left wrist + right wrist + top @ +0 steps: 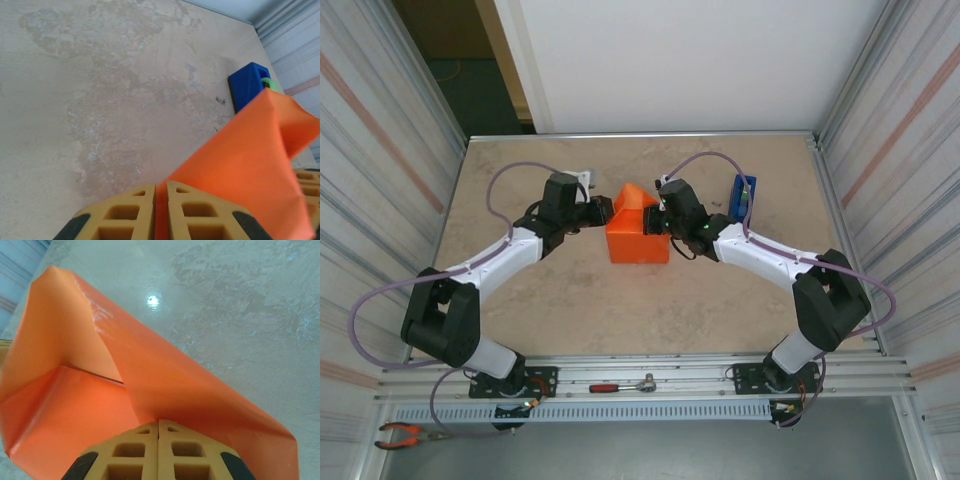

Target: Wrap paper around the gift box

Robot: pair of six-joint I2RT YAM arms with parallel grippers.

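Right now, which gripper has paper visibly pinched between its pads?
The left gripper: a strip of the paper shows between its pads. On the right gripper the pads meet with no orange between.

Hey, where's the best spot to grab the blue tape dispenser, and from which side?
I'd grip the tape dispenser across its narrow blue body, coming from above: seen from overhead it is long and thin, with flat sides facing left and right.

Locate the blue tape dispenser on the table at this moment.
In the top view the blue tape dispenser stands toward the table's far right, just beyond the right arm, to the right of the orange paper.
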